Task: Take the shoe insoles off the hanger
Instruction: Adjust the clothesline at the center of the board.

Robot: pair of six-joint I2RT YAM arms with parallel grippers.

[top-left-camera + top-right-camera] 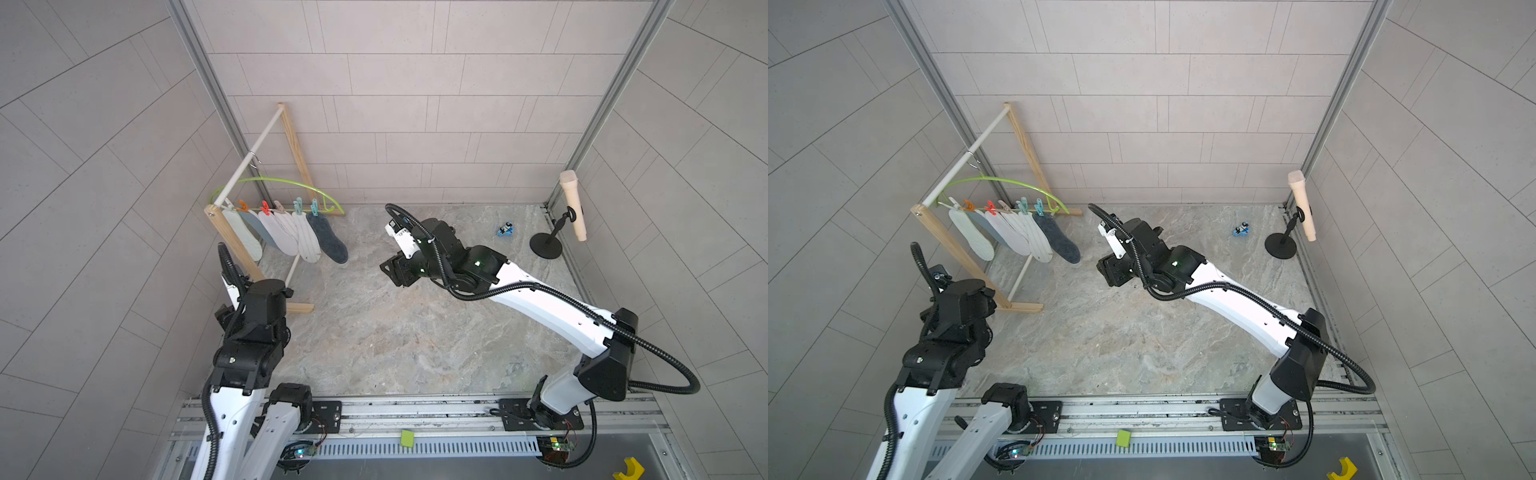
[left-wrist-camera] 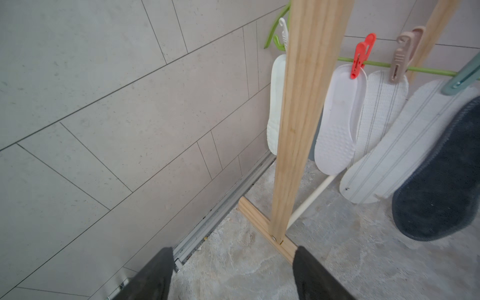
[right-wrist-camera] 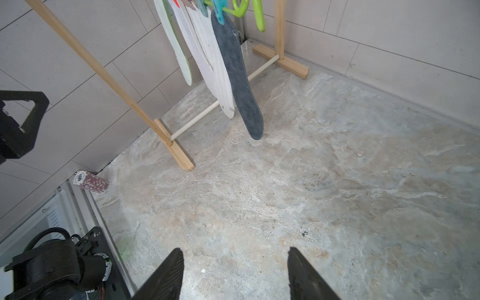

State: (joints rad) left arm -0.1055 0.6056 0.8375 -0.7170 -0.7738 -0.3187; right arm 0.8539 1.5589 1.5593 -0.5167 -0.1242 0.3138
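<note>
Up on the lime-green hanger [image 1: 291, 181], all six shoe insoles [image 1: 307, 245] hang from six clothespins [image 1: 265, 206], one each, at the back left of the surface [image 1: 374, 332]. Both top views show the hanger's hook [image 1: 254, 163] on the white rod [image 1: 262, 143] of the wooden rack [image 1: 232, 239]. They also show one small blue toy [image 1: 505, 229] and one pale microphone shape [image 1: 573, 205] on a black stand [image 1: 546, 246], far right. Only the right wrist view shows one stack of poker chips [image 3: 90, 182] by the wall. The surface looks like grey marble, with grey tiled walls [image 1: 415, 104] around it. The left tool [image 2: 232, 249] is wide and holds nothing, near the rack's foot. The right tool [image 3: 235, 249] is wide too, over bare surface.
</note>
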